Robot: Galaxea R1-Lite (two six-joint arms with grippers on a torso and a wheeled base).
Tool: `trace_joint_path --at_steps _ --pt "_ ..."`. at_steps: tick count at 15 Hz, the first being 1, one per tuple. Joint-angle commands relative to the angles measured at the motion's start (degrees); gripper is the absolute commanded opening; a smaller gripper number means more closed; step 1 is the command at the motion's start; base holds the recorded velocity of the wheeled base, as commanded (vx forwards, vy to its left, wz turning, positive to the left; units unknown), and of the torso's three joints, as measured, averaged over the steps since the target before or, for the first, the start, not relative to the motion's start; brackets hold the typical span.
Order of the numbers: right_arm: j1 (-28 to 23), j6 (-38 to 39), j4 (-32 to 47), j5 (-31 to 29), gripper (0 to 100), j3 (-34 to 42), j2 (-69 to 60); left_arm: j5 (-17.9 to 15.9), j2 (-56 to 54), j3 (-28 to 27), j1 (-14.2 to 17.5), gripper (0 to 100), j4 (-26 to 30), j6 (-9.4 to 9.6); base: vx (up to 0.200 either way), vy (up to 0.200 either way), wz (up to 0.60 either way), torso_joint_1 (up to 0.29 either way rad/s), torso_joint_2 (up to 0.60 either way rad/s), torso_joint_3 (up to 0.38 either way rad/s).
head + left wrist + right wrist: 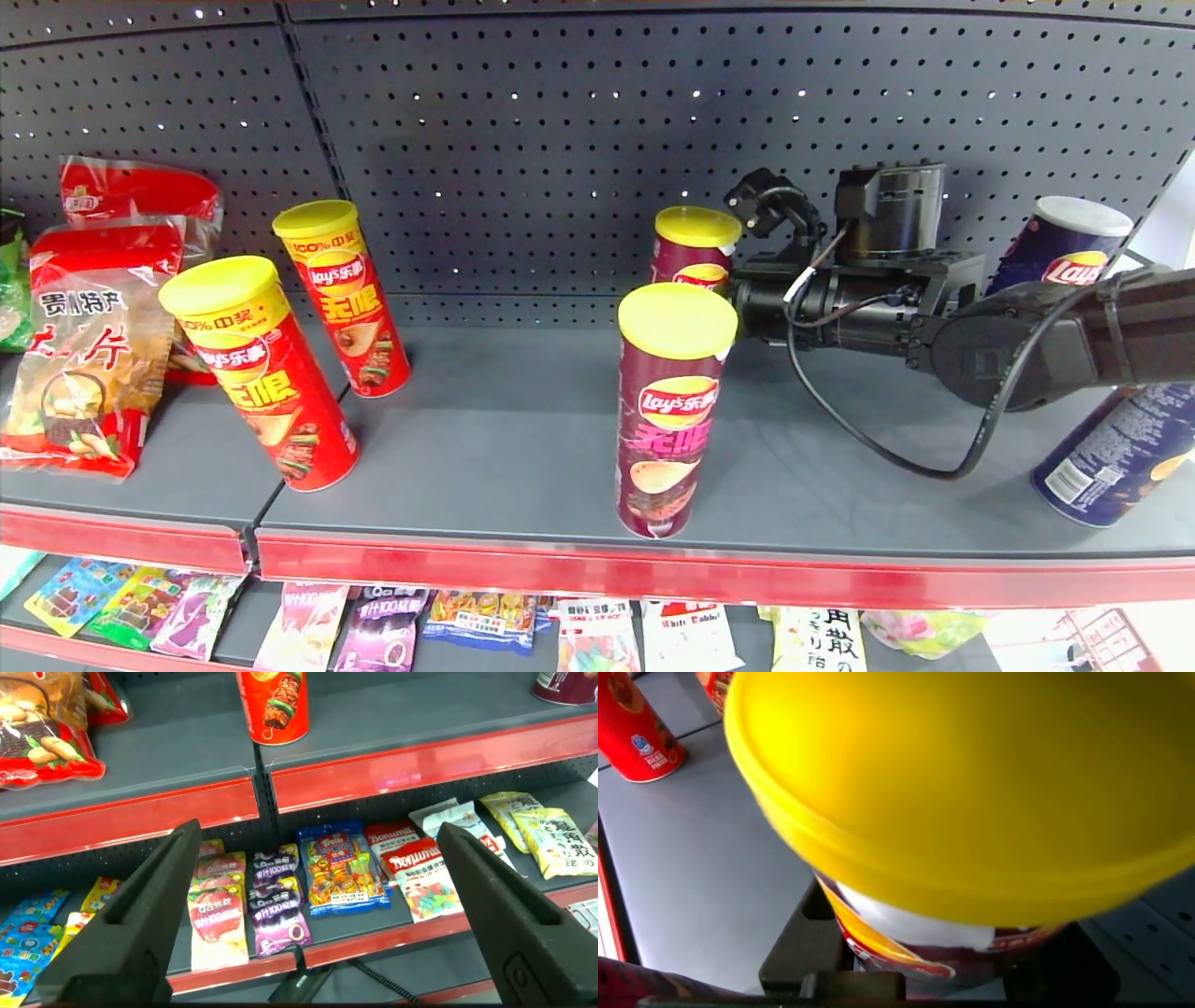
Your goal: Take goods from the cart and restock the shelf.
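The right gripper (742, 299) reaches in from the right side, over the grey shelf (523, 439). Its jaws are opening around the rear maroon can (693, 250), one on each side of the body below the yellow lid. In the right wrist view the lid lies close under the camera, with dark jaw parts against both flanks of the can. This can is upright, near the pegboard back wall (560, 140). Its base is hidden behind the front maroon can (674, 411), so contact with the shelf cannot be confirmed.

The front maroon can stands upright near the red front edge of the shelf, apart from the gripper.

The left gripper (320, 831) hangs in front of the lower shelf (392, 938). Its jaws are spread wide and hold nothing. Rows of sweet packets (341, 868) sit on that lower shelf.

Other stock on the grey shelf:
- Two red cans, one forward (266, 373) and one farther back (341, 299), stand left of the maroon pair.
- Snack bags (89, 345) stand at the far left.
- Two blue cans, one at the back (1064, 245) and one forward (1111, 448), are at the far right, partly covered by the right arm.
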Motion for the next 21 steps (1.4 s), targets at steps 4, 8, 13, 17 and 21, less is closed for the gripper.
trace_joint_path --at_steps 4,8,13,17,21 --pt "0.52 0.18 -0.19 -0.07 100 0.46 -0.28 0.02 0.07 0.0 -0.01 100 0.01 -0.01 0.0 0.0 0.0 0.0 0.0 0.0" --pt "0.25 0.18 -0.19 -2.01 100 1.87 -1.87 0.02 0.07 0.0 -0.01 100 0.01 -0.01 0.0 0.0 0.0 0.0 0.0 0.0" --pt "-1.59 0.27 -0.19 -3.77 100 7.58 -6.61 -0.16 0.07 0.0 -0.01 100 0.01 -0.01 0.0 0.0 0.0 0.0 0.0 0.0" --pt "-3.0 0.27 -0.19 -3.77 100 11.62 -10.48 -0.25 0.07 0.0 -0.01 100 0.01 -0.01 0.0 0.0 0.0 0.0 0.0 0.0" --pt "-4.84 0.36 -0.19 -7.11 100 16.1 -14.0 -0.51 0.07 0.0 -0.01 100 0.01 -0.1 0.0 0.0 0.0 0.0 0.0 0.0"
